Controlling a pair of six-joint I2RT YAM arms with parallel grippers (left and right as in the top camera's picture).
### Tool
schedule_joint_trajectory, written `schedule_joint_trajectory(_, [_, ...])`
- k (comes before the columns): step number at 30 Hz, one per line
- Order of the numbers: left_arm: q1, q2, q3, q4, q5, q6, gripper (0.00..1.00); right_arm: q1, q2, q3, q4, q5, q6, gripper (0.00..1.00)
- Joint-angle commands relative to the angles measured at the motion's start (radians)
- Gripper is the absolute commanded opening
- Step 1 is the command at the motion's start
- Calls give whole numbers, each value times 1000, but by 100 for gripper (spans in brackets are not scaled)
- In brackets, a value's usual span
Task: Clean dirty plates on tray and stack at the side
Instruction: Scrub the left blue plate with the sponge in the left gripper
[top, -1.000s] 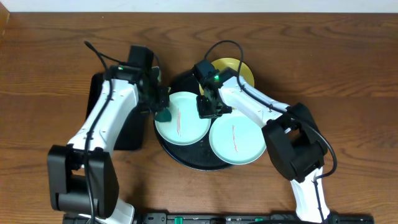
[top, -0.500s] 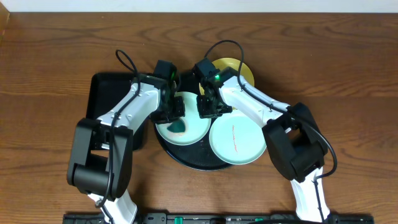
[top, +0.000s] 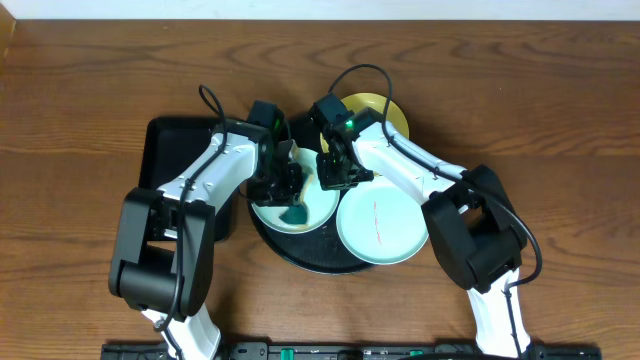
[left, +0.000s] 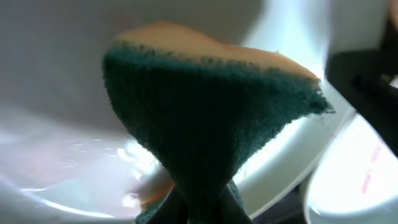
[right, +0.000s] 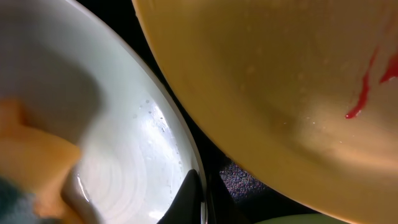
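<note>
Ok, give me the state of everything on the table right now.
left turquoise plate: on tray, under the sponge.
right turquoise plate: on tray, red mark, dirty.
yellow plate: red marks, dirty.
sponge: pinched in left gripper.
right gripper: shut on left turquoise plate's rim.

Green sponge (top: 294, 214) on turquoise plate (top: 319, 207); black tray (top: 300, 256)

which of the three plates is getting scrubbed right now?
The left turquoise plate: the left pincer presses a green sponge onto it. The right turquoise plate and the yellow plate carry only red marks.
</note>
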Motion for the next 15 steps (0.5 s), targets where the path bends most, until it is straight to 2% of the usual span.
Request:
schedule_joint_trajectory(1, [2, 12, 2, 31, -300, -108, 7, 11, 19, -2, 5, -32, -15, 2])
schedule_joint_trajectory(4, [2, 12, 2, 79, -440, -151, 7, 11, 19, -2, 6, -32, -15, 2])
schedule_joint_trajectory(7, [2, 12, 2, 131, -467, -151, 8, 11, 19, -2, 7, -32, -15, 2])
schedule_joint_trajectory(10, [-2, 12, 2, 143, -426, -149, 7, 11, 19, -2, 7, -31, -15, 3])
schedule_joint_trajectory(15, [-13, 12, 1, 113, -235, -72, 8, 11, 19, -2, 7, -31, -15, 3])
